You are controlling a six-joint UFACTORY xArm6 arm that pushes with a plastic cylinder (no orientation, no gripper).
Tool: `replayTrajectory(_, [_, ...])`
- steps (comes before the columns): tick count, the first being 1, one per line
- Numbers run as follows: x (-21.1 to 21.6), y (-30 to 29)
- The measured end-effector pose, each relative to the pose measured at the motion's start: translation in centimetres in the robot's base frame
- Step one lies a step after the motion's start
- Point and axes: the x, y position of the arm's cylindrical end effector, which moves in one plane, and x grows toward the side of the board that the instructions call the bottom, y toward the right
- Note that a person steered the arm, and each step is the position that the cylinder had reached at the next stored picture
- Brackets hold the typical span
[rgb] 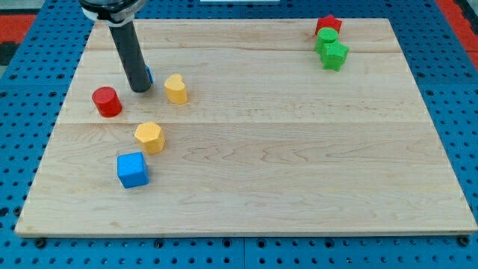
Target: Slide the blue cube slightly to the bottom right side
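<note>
The blue cube (132,169) sits on the wooden board (284,149) near the view's bottom left. My tip (140,89) rests on the board at the upper left, well above the cube. A small blue piece (149,75) shows just behind the rod; its shape is hidden. A yellow hexagonal block (149,137) lies just above and right of the blue cube. A red cylinder (107,101) stands left of my tip. A yellow heart-shaped block (175,88) lies right of my tip.
At the view's top right a red star-shaped block (328,25), a green cylinder (326,37) and a green star-shaped block (334,55) are clustered. Blue pegboard (22,112) surrounds the board.
</note>
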Motion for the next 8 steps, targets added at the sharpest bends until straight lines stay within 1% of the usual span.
replayTrajectory(1, [4.1,-0.1])
replayTrajectory(2, [5.9,-1.6])
replayTrajectory(3, [6.2,-1.6])
replayTrajectory(4, [9.9,-6.2])
replayTrajectory(5, [14.8,-5.1])
replayTrajectory(6, [14.7,4.2])
replayTrajectory(7, [15.6,4.5])
replayTrajectory(8, [13.1,-1.0])
